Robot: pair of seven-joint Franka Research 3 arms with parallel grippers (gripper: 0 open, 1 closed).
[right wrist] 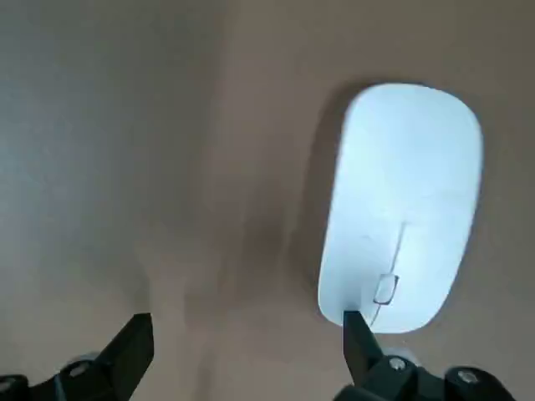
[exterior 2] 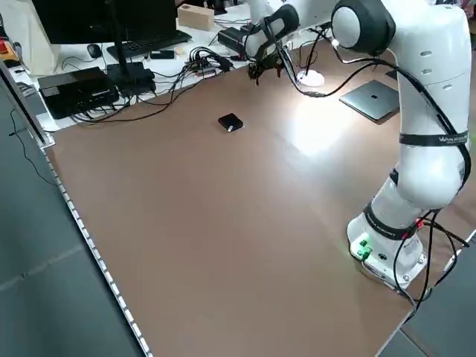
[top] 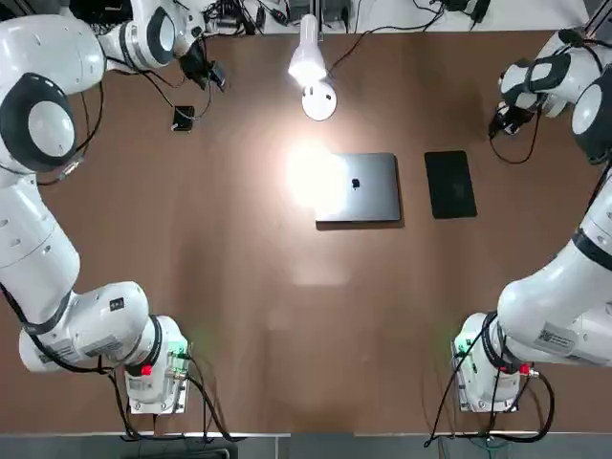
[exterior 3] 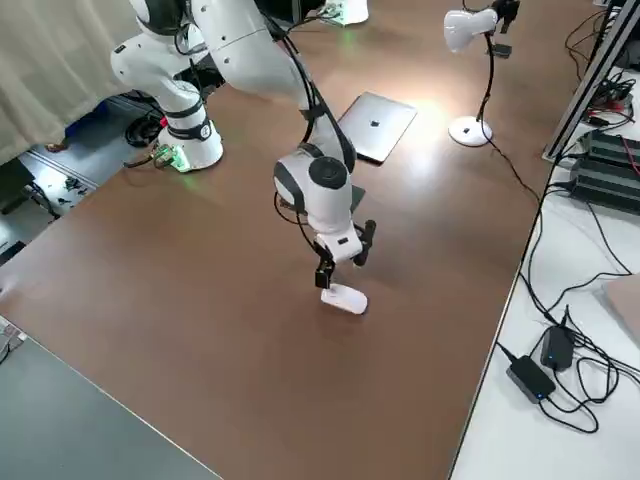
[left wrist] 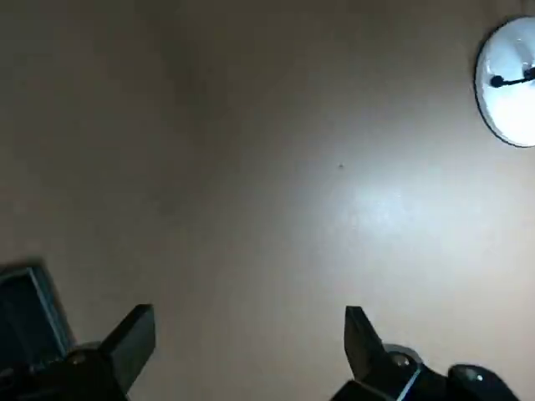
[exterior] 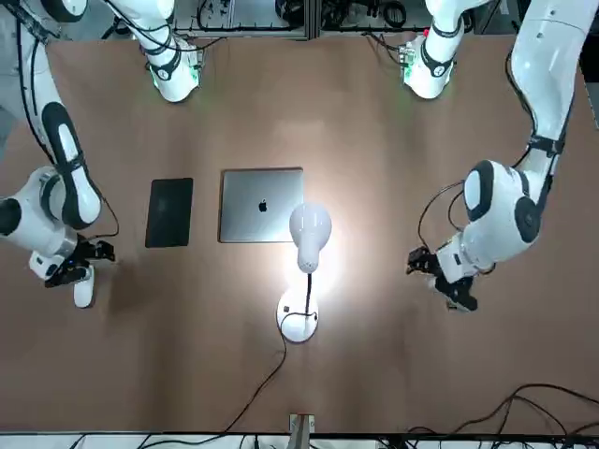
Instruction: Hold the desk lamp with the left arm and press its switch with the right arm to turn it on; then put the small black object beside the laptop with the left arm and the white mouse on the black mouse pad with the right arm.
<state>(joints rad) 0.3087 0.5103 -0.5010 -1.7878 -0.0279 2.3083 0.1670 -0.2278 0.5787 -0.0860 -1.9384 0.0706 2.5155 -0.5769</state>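
Lamp lit. My right gripper (right wrist: 242, 351) gaped wide, empty, above glossy white oval mouse (right wrist: 401, 205), off-centre: risk of pushing it away. My left gripper (left wrist: 249, 342) wide too, small black boxy object (top: 183, 118) just beside.

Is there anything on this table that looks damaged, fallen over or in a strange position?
Nothing stands out. The lamp stands upright and lit, the laptop and mouse pad lie flat and square. The white mouse and small black object simply await moving, each near an open pincer, right and left.
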